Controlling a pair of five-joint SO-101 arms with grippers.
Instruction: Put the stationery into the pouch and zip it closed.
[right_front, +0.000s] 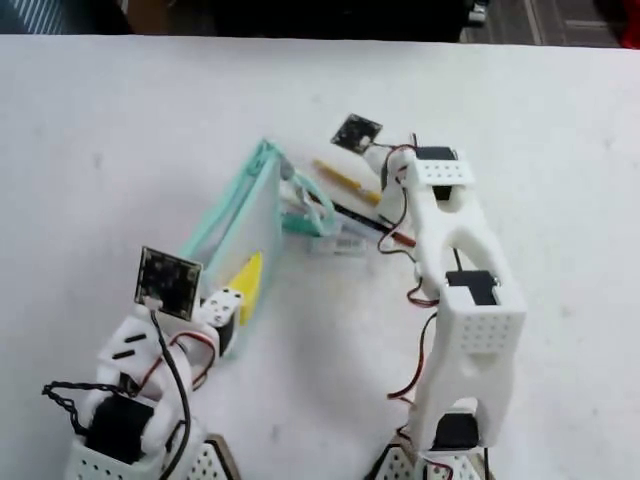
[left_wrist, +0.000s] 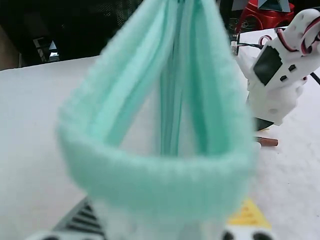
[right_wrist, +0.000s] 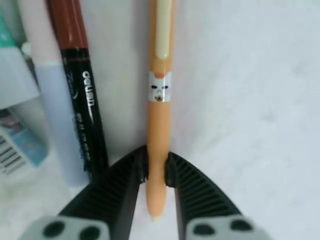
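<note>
Right gripper (right_wrist: 156, 172): jaws pinched on the tip end of the orange pen (right_wrist: 159, 100), which lies just beside the pouch (right_front: 240, 225) mouth, next to a dark pen (right_wrist: 82, 95). Left gripper (right_front: 236, 303): apparently closed on the pouch's near end, propping it open. Advice: lift the pen level and enter between the green rims. The bare table (right_front: 560, 120) beyond the pouch gives swing room.

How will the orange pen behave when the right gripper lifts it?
The orange pen looks rigid, so it probably won't flex. Its body looks round and smooth, so it may slip or roll. The right gripper pinches it near one end, so the long free end may droop.
</note>
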